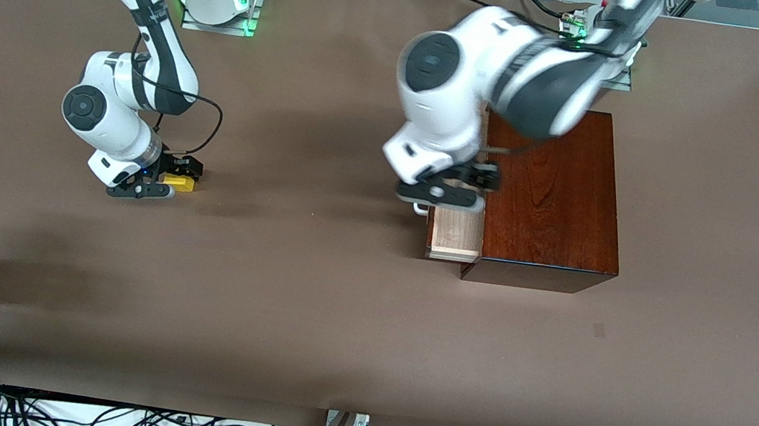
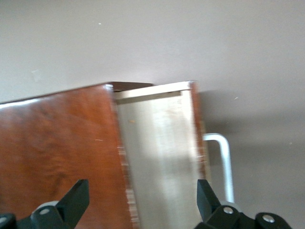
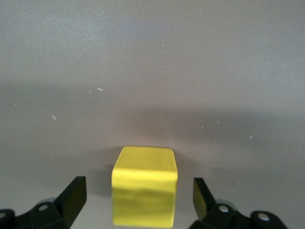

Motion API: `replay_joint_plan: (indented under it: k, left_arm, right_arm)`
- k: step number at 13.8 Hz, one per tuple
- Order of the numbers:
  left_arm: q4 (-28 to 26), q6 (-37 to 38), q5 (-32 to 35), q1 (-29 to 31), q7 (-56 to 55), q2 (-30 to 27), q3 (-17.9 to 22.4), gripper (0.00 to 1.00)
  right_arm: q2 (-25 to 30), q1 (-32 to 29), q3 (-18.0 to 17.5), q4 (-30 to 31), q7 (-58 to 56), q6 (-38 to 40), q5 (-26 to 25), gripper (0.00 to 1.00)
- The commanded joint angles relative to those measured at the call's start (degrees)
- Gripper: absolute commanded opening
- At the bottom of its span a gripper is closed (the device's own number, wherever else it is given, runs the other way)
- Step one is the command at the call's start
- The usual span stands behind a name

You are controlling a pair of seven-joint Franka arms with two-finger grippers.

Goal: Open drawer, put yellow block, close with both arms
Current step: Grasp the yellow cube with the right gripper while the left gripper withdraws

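A: Where's the yellow block?

B: On the bench, toward the right arm's end, well apart from the mahogany box. The right claw is down around it, fingers spread, one on each side with a gap showing on both. Nothing is pinched yet.

A: And the drawer?

B: Pulled partway out of the box, pale tray showing, its white handle just past the dark front. The left claw hangs over the drawer's tray with its fingers spread and holding nothing.

A: So what could go wrong?

B: My guess is the grasp first. The block sits square between the fingers, but closing could twist it or squeeze it out if only an edge is caught.

A: And after that?

B: The opening looks narrow. If the drawer is not out far enough, the block may catch the box's edge or the drawer front and drop on the bench. The left arm is also right over the opening, so the two arms could meet there unless it clears off.
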State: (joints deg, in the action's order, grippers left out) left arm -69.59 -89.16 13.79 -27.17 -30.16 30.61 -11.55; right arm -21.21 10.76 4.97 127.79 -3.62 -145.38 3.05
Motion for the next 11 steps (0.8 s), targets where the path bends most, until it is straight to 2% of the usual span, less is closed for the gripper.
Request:
replay_joint_plan:
  k: [1,3,4,5,6,8,10,11]
  left_arm:
    - [-0.45,4.77,-4.46,8.16,13.16,-5.01,-0.67,1.00]
    - [-0.45,8.20,-4.56,12.74,19.07,-8.01,-0.67,1.00]
    - [-0.45,10.22,-4.65,15.11,20.66,-9.15,-0.67,1.00]
    - [-0.37,11.54,-5.69,17.65,21.80,-9.60,-0.75,1.00]
    - [-0.37,12.69,-7.44,19.51,23.47,-10.39,-0.32,1.00]
    - [-1.06,13.58,-8.51,23.38,27.77,-12.31,0.03,1.00]
    - [-3.95,12.97,-12.44,24.79,29.02,-15.74,3.19,1.00]
    - [-7.54,11.40,-16.21,25.23,29.11,-18.63,6.68,1.00]
  right_arm:
    - [-1.37,0.05,-0.13,0.44,1.42,-2.27,0.99,0.75]
    - [-1.29,0.05,-0.13,0.35,1.33,-2.10,0.99,0.41]
    - [-1.20,0.05,-0.13,0.27,1.33,-2.01,0.99,0.21]
    - [-1.02,0.05,-0.13,-0.08,1.07,-1.92,0.91,0.06]
    - [-0.59,0.05,-0.13,-0.35,0.46,-1.48,0.91,0.00]
    - [1.43,0.14,-0.66,-2.09,0.63,2.28,0.91,0.00]
    - [3.45,0.22,-1.54,-7.35,0.37,10.95,0.73,0.00]
    - [3.63,0.14,-2.15,-11.56,0.19,17.09,0.73,0.00]
